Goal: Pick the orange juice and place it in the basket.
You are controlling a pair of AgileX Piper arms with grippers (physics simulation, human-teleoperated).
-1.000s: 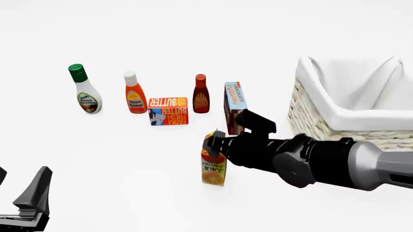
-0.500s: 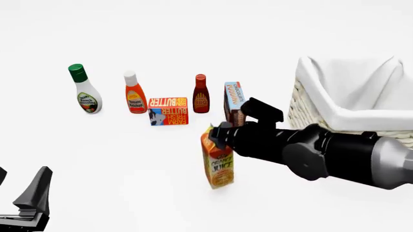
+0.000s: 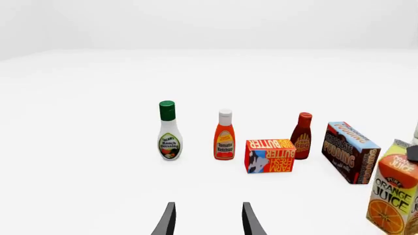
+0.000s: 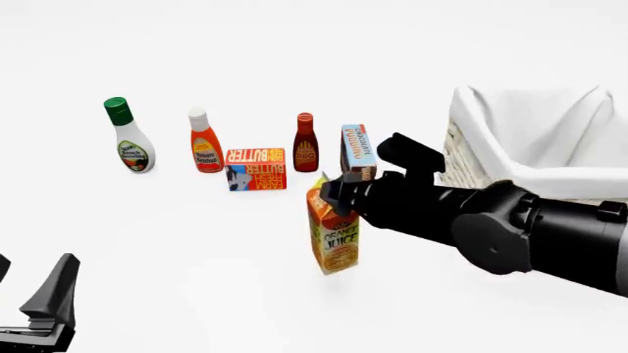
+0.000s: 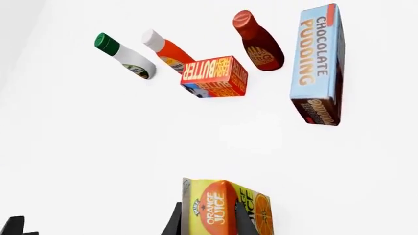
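Since a second ago the right gripper (image 4: pixel 332 193) has carried the juice (image 4: pixel 334 239) higher and a little toward the basket (image 4: pixel 490 158); the carton now hangs tilted, clear of the table (image 4: pixel 196 250), in front of the pudding box (image 4: pixel 357 151); only the front view shows the basket, at the right; the right wrist view shows both fingers (image 5: pixel 174 221) clamped on the carton's upper sides, with the butter box (image 5: pixel 216 77) and bottles beyond; the left wrist view shows the left gripper (image 3: pixel 207 221) with its fingers parted, grasping nothing, low at the centre.
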